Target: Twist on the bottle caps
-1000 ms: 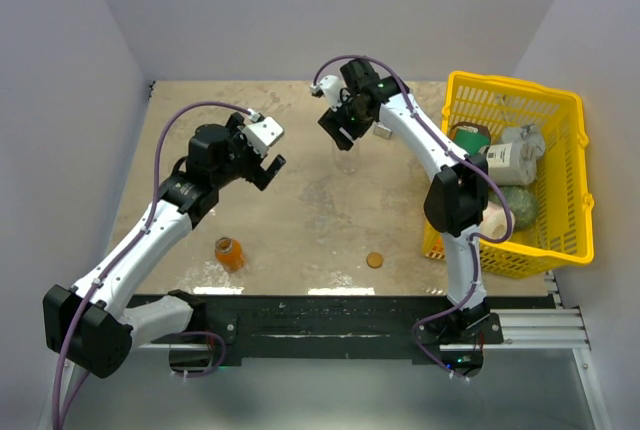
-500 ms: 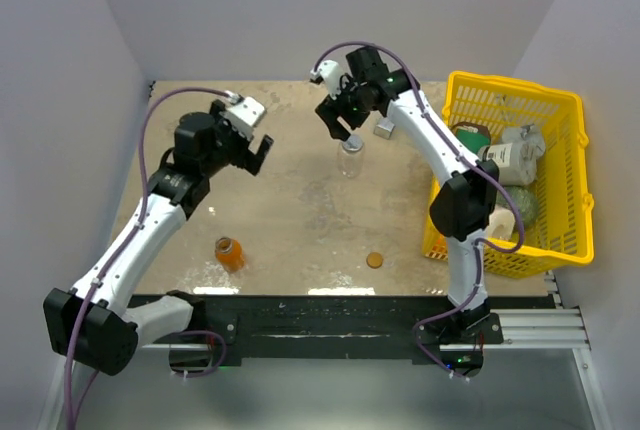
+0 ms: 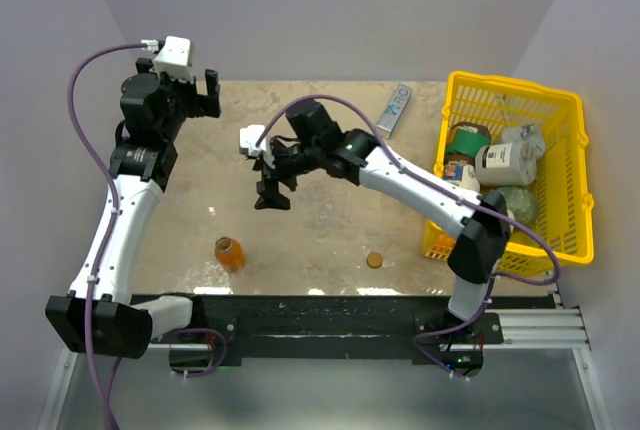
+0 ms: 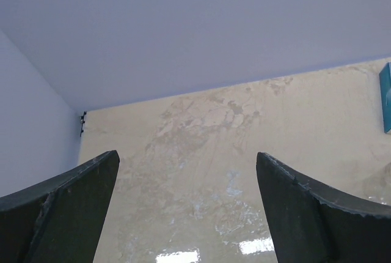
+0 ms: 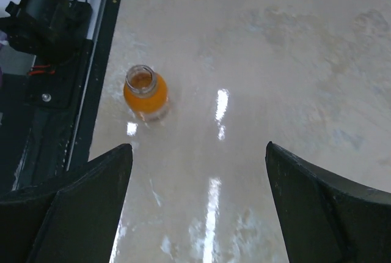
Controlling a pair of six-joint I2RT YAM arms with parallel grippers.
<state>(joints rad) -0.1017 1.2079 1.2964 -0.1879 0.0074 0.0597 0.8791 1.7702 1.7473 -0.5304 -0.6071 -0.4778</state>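
An orange bottle (image 3: 230, 253) stands upright with its mouth uncovered near the table's front left; the right wrist view shows it (image 5: 145, 95) ahead and to the left of the fingers. A brownish-orange bottle cap (image 3: 374, 261) lies flat near the front edge, right of centre. My right gripper (image 3: 274, 198) hangs open over the table's middle left, behind the orange bottle and apart from it, with nothing between its fingers (image 5: 198, 148). My left gripper (image 3: 200, 98) is raised at the back left corner, open and empty (image 4: 186, 155).
A yellow basket (image 3: 570, 250) at the right edge holds a green-lidded jar (image 3: 468, 137) and white containers. A grey bar with a teal face (image 3: 397, 110) lies at the back, right of centre, and shows at the right edge of the left wrist view (image 4: 387, 98). Walls close three sides.
My right arm swung from the back centre up and to the front left toward the orange bottle, and its jaws widened. My left arm drew back and up into the back left corner, still open.
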